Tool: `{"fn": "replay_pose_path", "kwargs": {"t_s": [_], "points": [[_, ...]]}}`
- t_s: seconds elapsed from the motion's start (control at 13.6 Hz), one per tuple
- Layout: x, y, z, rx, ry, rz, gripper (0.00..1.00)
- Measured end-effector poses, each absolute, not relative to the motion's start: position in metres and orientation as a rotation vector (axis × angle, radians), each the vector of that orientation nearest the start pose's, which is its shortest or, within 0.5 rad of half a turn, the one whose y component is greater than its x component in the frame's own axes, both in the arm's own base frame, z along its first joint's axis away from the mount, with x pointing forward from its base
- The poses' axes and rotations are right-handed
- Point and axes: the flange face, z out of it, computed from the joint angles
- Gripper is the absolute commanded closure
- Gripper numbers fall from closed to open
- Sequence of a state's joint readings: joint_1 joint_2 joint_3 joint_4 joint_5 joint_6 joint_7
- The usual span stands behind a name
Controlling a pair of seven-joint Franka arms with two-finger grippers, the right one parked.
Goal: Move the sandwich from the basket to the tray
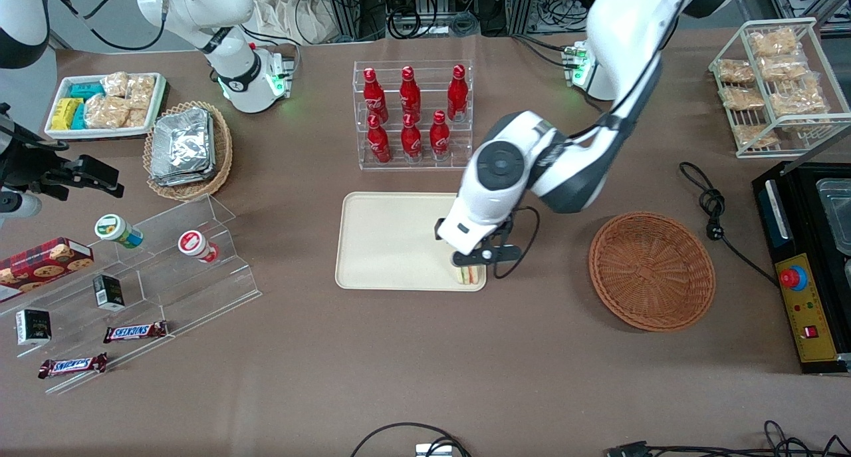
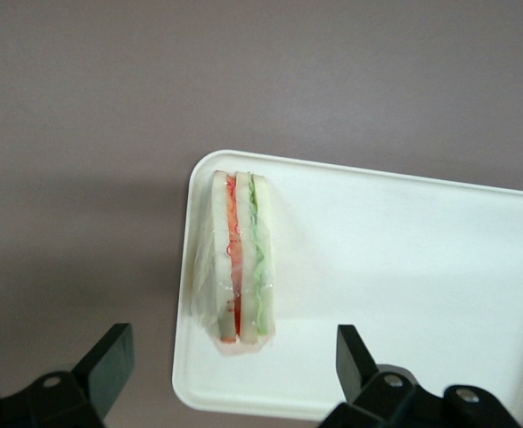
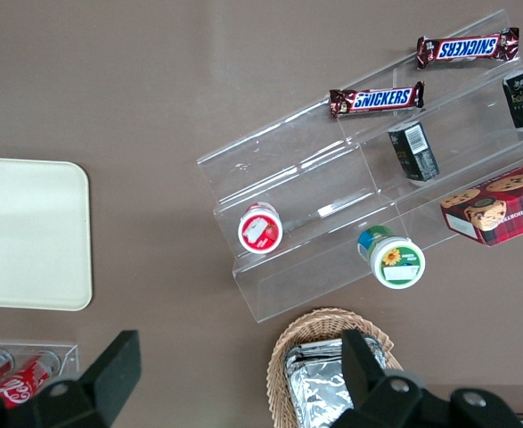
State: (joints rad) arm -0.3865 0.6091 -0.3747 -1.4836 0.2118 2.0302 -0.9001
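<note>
1. The tray (image 1: 392, 241) is lying in the table's middle.
2. The sandwich (image 1: 469, 275) is resting on the tray's corner nearest the basket, probably the shortest reach.
3. The gripper (image 1: 480, 260) is hovering above it, fingers (image 2: 357, 352) released, touching nothing.
4. The basket (image 1: 651, 269) is sitting empty.

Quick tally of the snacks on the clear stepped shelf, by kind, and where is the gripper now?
Snickers bars: 2
Small dark boxes: 2
Round lidded cups: 2
Cookie box: 1
Total: 7
Gripper: open, above the sandwich on the tray.
</note>
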Motion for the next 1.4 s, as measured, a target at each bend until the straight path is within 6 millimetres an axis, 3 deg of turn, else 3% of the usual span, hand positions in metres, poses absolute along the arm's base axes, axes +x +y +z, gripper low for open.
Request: {"fn": "replay_pose_path", "kwargs": {"t_s": [0.22,0.37,0.59,0.88,1.03,1.1,1.25,1.4], "points": [[0.535,-0.459,0.274,-3.049,-0.151,0.038,0.00],[0.535,-0.458,0.256,-3.035,-0.149,0.062,0.00],[0.537,-0.459,0.256,-3.048,-0.147,0.046,0.00],[0.550,-0.455,0.270,-3.066,-0.158,0.009,0.00],[0.565,-0.444,0.294,-3.079,-0.187,-0.038,0.00],[0.575,-0.430,0.316,-3.077,-0.218,-0.060,0.00],[0.591,-0.390,0.374,-3.070,-0.238,-0.054,0.00],[0.598,-0.333,0.438,-3.109,-0.200,0.011,0.00]]}}
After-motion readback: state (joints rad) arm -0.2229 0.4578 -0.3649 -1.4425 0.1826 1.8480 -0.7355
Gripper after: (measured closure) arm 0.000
